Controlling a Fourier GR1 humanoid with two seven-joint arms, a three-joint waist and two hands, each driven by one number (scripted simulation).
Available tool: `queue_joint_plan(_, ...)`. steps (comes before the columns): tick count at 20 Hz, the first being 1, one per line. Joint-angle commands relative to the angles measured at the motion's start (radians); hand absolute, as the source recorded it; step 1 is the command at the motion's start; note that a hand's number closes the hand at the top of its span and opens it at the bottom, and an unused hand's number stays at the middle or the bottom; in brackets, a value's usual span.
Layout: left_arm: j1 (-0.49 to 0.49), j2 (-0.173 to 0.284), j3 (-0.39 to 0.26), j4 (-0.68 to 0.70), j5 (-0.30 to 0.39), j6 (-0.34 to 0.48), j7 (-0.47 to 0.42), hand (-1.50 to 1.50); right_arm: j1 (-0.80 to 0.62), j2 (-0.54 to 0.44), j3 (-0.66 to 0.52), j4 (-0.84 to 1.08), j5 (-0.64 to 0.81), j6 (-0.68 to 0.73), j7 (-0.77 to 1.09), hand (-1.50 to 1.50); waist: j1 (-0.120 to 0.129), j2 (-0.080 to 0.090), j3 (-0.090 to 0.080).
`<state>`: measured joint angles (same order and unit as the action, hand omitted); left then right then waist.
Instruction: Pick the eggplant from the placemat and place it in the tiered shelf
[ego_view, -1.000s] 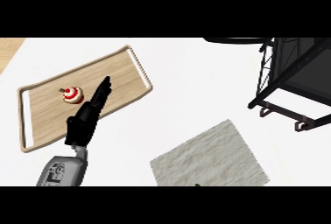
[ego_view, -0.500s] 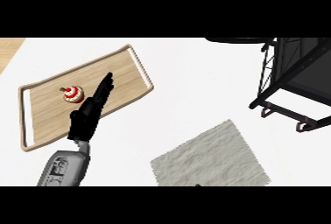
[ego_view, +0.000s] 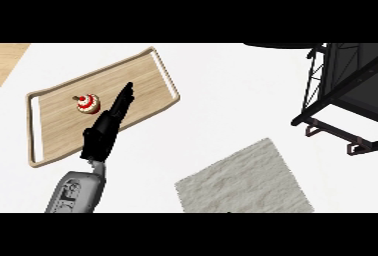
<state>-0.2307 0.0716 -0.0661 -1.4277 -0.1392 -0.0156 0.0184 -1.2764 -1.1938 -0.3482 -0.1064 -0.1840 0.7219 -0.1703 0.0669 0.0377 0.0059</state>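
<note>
Left hand: the black left hand (ego_view: 111, 119) on its grey forearm (ego_view: 76, 192) comes in from the lower left and lies over the tray, fingers straight and together, released, grasping nothing.
Fingertips: they (ego_view: 128, 89) point up and to the right, over the tray's bare wood.
Right hand: it shows nowhere in the head view.
Tray: a light wooden rectangular tray with rounded corners and slot handles (ego_view: 151, 82) sits tilted on the white tabletop (ego_view: 229, 95), at the upper left.
Small object: a red-and-white striped, top-shaped object (ego_view: 86, 103) stands on the tray, just beside the left hand on its left side; I cannot tell whether they touch.
Placemat: a pale grey, textured square placemat (ego_view: 247, 182) lies at the lower middle, well apart from the tray; its lower edge is cut off by the view.
Eggplant: none can be seen on the placemat's visible part or elsewhere.
Shelf: the black metal tiered shelf (ego_view: 336, 85) stands at the upper right, only partly in view, with dark brownish feet (ego_view: 328, 132) along its lower frame.
In between: bare tabletop separates the placemat from the shelf.
</note>
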Motion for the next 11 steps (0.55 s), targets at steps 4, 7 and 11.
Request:
queue_joint_plan(4, 0.017, -0.018, -0.018, -0.022, 0.0, 0.001, -0.005, 0.0, 0.075, -0.083, 0.037, -0.008, 0.046, 0.07, -0.012, -1.5, 0.021, 0.013, 0.007)
queue_joint_plan(7, 0.001, 0.001, -0.003, -0.021, 0.002, -0.005, 0.003, 0.0, 0.11, -0.107, 0.057, -0.031, 0.071, 0.095, -0.054, -1.5, 0.019, 0.019, 0.01)
queue_joint_plan(11, 0.011, -0.018, -0.012, -0.016, 0.002, 0.003, -0.005, 0.0, 0.139, -0.119, 0.044, -0.011, 0.06, 0.16, -0.078, -1.5, 0.011, 0.02, 0.013)
